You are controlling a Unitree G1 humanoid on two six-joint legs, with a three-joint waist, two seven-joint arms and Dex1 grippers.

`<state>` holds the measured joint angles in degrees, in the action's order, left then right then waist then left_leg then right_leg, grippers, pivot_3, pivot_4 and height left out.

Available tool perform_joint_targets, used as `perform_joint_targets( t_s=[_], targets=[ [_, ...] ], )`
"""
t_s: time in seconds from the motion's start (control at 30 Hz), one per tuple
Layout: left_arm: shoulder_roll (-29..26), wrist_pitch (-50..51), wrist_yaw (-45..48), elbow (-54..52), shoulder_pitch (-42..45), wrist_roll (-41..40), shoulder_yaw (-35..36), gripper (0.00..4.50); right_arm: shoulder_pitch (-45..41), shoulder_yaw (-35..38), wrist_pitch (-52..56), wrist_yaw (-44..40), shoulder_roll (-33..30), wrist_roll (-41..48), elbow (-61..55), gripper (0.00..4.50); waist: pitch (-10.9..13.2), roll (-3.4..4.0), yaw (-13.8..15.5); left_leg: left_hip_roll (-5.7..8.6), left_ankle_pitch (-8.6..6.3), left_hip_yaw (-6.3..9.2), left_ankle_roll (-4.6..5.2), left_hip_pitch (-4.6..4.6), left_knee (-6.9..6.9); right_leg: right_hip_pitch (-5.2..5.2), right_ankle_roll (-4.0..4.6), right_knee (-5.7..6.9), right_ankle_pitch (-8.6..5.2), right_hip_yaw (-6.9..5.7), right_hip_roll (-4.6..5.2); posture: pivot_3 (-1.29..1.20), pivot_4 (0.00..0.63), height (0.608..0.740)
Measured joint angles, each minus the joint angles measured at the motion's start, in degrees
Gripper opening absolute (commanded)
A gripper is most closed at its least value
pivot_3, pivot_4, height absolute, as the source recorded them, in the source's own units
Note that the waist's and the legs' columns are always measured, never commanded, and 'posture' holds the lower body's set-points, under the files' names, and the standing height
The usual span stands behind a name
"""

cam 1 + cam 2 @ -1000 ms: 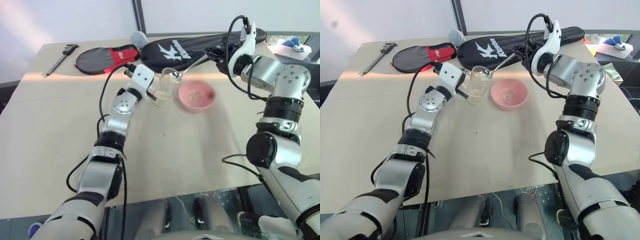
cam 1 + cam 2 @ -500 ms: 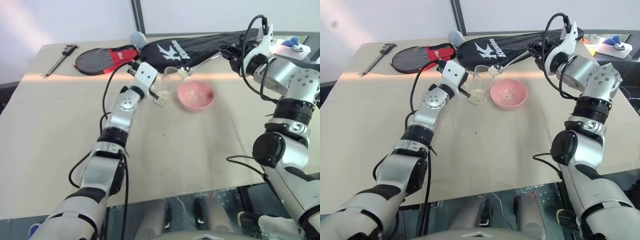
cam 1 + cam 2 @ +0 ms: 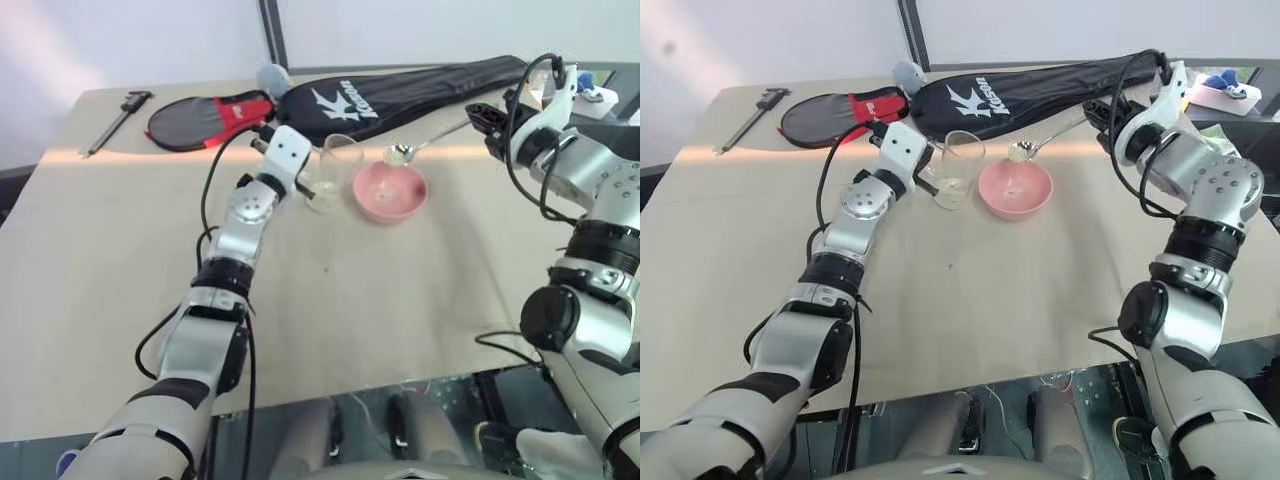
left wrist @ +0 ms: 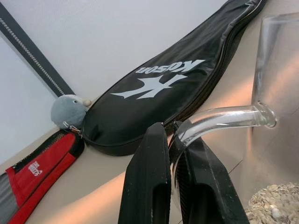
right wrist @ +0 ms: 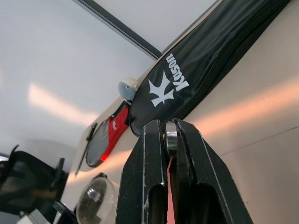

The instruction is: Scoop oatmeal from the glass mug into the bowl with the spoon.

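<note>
Left eye view: the left claw [image 3: 312, 180] is clamped on the handle of the glass mug [image 3: 333, 172], which stands on the tan counter [image 3: 400, 290] just beside the pink bowl [image 3: 391, 191]. A little oatmeal [image 3: 322, 198] lies in the mug's bottom. The right claw [image 3: 480, 117] is clamped on the handle end of the spoon [image 3: 428, 139], whose head hangs over the far rim of the bowl, carrying pale flakes. Behind them lie a long black racket cover [image 3: 400, 90], a red and black cover [image 3: 205, 115], a grey plush toy [image 3: 272, 77] and a dark caliper [image 3: 118, 118] near the far left corner.

Right eye view: same layout; a few flakes sit inside the bowl [image 3: 1015, 189], and the spoon head [image 3: 1020, 151] hovers just above its rim.

Left wrist view: the two black fingers [image 4: 149, 182] are pressed together on the mug's curved clear handle [image 4: 219, 119]; oatmeal [image 4: 273, 205] shows through the glass wall.

Right wrist view: the black fingers [image 5: 149, 177] are shut on the shiny spoon handle [image 5: 171, 140], with the black cover [image 5: 205, 70] lying beyond.
</note>
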<state>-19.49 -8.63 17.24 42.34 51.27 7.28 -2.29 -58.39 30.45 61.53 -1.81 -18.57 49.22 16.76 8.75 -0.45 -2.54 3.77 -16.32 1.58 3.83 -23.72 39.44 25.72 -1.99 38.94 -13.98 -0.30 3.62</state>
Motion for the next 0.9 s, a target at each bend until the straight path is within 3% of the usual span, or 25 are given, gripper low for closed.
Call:
perform_joint_targets(
  t_s=[0.33,0.57,0.9],
  targets=[
    [-2.6,4.4,0.1,-6.5,-3.2,-0.9,1.2,0.09,9.3,-26.1,-18.7,-17.1,-5.9,-19.0,-13.3,0.00,0.0,0.00,0.2,0.02,0.00,0.04,0.00,-0.02,0.09,0.01,-0.01,-0.02,0.00,-0.05,-0.01,0.00,0.150,0.740],
    [-2.7,6.3,0.1,-10.4,-5.2,-1.8,1.8,0.09,10.7,-31.4,-29.1,-24.1,-8.4,-26.4,-21.1,0.00,0.0,-0.02,0.4,0.04,0.00,0.11,0.00,-0.04,0.16,-0.03,-0.01,-0.04,0.00,-0.13,0.01,0.00,0.150,0.740],
    [-2.3,7.0,0.1,-11.4,-6.4,-2.0,1.8,0.09,12.9,-31.2,-31.9,-26.3,-8.3,-28.7,-23.1,0.00,0.0,-0.02,0.4,0.04,0.00,0.12,0.00,-0.04,0.20,-0.03,-0.01,-0.02,0.00,-0.14,0.00,0.00,0.150,0.740]
  ],
)
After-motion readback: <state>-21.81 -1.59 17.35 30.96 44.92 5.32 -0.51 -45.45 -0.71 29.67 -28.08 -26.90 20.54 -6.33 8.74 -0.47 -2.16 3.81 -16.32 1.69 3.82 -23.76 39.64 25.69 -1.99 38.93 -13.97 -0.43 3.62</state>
